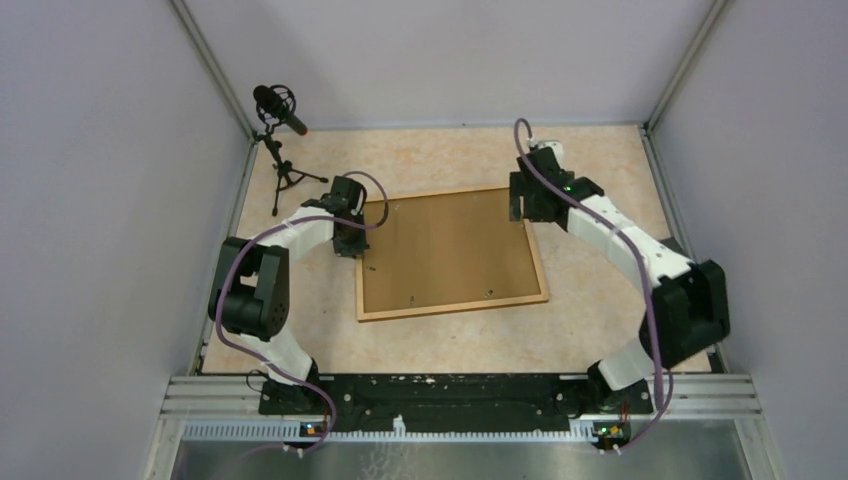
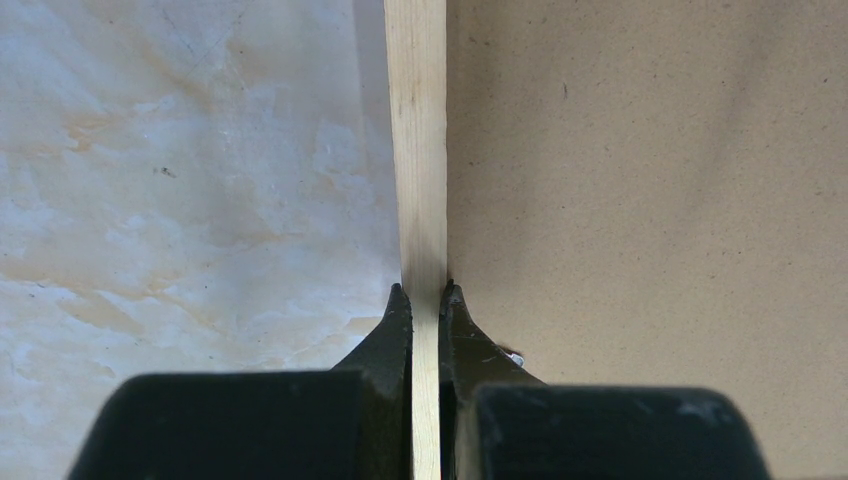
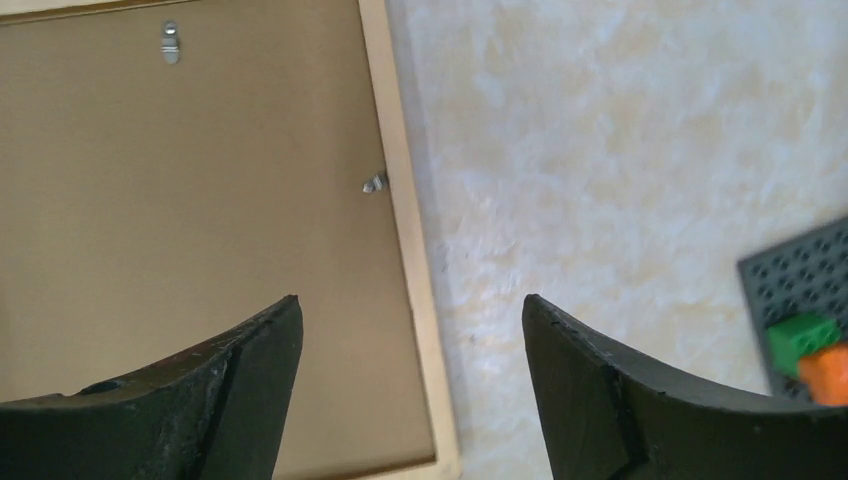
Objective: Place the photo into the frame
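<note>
Frame (image 1: pixel 450 307) face-down, backing board (image 1: pixel 445 245) seated, photo out of sight. Left gripper (image 2: pixel 426 292) pinches its left rail; right gripper (image 3: pixel 411 300) gapes, empty. Next, probably: close the right gripper on the right rail.

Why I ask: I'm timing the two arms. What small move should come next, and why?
Probably lower the right tool and close it on the frame at its right rail. It hangs open astride that rail, holding nothing, while the left tool pinches the left rail.
</note>
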Available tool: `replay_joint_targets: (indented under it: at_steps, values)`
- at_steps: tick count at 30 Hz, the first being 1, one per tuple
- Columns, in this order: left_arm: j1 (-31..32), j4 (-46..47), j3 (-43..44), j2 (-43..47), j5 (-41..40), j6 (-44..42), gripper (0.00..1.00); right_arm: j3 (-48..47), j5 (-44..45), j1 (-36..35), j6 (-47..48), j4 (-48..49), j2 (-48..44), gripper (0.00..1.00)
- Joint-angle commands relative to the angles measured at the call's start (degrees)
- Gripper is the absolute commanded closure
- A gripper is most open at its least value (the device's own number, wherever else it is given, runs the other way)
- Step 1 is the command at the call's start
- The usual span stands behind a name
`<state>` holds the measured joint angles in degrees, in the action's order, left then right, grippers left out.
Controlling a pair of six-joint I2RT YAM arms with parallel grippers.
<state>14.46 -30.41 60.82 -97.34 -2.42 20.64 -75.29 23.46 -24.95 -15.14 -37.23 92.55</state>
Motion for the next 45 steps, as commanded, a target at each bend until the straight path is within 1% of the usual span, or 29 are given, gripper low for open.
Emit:
replay_joint_targets:
  at_steps: [1,4,6,7,8,9,11,16,18,20,21,22,23,26,29,30,32,34,35,36,37,38,39,41,44,45]
  values:
    - [0.5,-1.7,-2.3,-1.5,1.4,1.1,1.00,10.8,-1.4,-0.4,-24.7,-2.5,-11.0,0.22]
    - [0.5,-1.8,-2.3,-1.4,1.6,1.3,1.00,17.3,-8.3,-0.8,-43.7,-7.3,-15.4,0.24]
    - [0.5,-1.7,-2.2,-1.5,1.9,1.4,1.00,22.9,-9.2,-2.9,-56.1,-9.2,-18.9,0.23]
    - [0.5,-1.7,-2.0,-1.6,2.0,1.3,1.00,25.4,-9.0,-4.7,-61.8,-7.7,-20.7,0.21]
    - [0.5,-1.8,-1.7,-1.7,2.1,1.4,1.00,28.4,-8.5,-7.1,-65.8,-4.7,-22.3,0.08]
    - [0.5,-1.8,-1.6,-1.7,2.1,1.4,1.00,30.6,-8.1,-8.9,-69.5,-2.7,-23.2,0.02]
    - [0.5,-1.9,-1.7,-1.6,2.1,1.4,1.00,32.8,-9.1,-10.4,-74.9,-1.9,-22.9,0.01]
    - [0.5,-1.8,-2.1,-1.1,2.1,1.4,1.00,32.9,-10.2,-12.4,-79.4,-4.1,-19.2,0.04]
    - [0.5,-1.7,-2.0,-0.9,2.1,1.5,1.00,33.8,-10.0,-13.4,-80.8,-3.3,-18.7,0.12]
    - [0.5,-1.8,-2.0,-0.9,2.1,1.7,1.00,34.9,-9.0,-14.2,-81.8,-2.2,-18.3,0.15]
    - [0.5,-1.8,-2.0,-0.8,2.1,1.7,1.00,35.1,-8.5,-14.2,-81.8,-1.5,-17.9,0.19]
    - [0.5,-1.7,-2.0,-0.8,2.1,1.8,1.00,35.0,-8.0,-14.3,-81.6,-1.2,-17.3,0.26]
    - [0.5,-1.6,-2.1,-0.7,3.4,1.8,1.00,34.8,-7.5,-14.3,-81.6,-1.0,-16.5,0.30]
    - [0.5,-1.5,-2.0,-0.7,4.2,1.8,1.00,33.4,-5.9,-14.3,-81.2,-1.2,-14.3,0.37]
    - [0.5,-1.6,-2.0,-0.8,4.6,1.8,1.00,32.0,-4.6,-14.3,-81.3,-1.7,-11.6,0.38]
    - [0.5,-1.6,-1.9,-0.6,4.6,1.7,1.00,31.7,-4.7,-14.3,-81.3,-1.8,-10.5,0.40]
    - [0.5,-1.5,-2.1,0.3,4.4,1.4,1.00,31.5,-5.4,-14.3,-80.7,-1.3,-9.2,0.51]
    - [0.4,-0.7,-2.5,2.0,3.6,1.2,1.00,31.8,-5.9,-14.3,-79.9,-0.3,-8.5,0.75]
    - [0.4,-0.6,-2.6,3.0,3.0,1.1,1.00,32.0,-5.8,-14.3,-79.6,-0.1,-8.4,0.85]
    - [0.4,-0.4,-2.6,3.8,2.9,1.0,0.94,32.1,-5.5,-14.3,-79.6,-0.4,-8.2,0.91]
    - [0.4,-0.5,-2.6,4.7,1.0,0.9,0.87,32.1,-4.8,-14.3,-79.6,-0.8,-8.2,0.95]
    - [0.4,-0.5,-2.6,5.5,0.2,0.7,0.78,32.1,-4.1,-14.3,-79.0,-1.0,-8.2,0.99]
    - [0.4,-0.5,-2.5,6.9,-0.6,0.4,0.67,32.0,-3.0,-14.3,-78.2,-1.1,-8.3,1.00]
    - [0.5,1.4,-3.6,11.3,-1.5,-0.7,0.50,31.3,0.2,-13.9,-73.8,-0.4,-8.2,1.00]
    - [0.6,7.5,-7.5,21.3,1.0,-2.7,0.39,28.9,6.0,-11.7,-61.8,2.5,-7.2,1.00]
    - [0.6,9.6,-9.3,25.2,1.4,-3.4,0.35,28.3,7.2,-10.4,-54.2,5.5,-6.7,1.00]
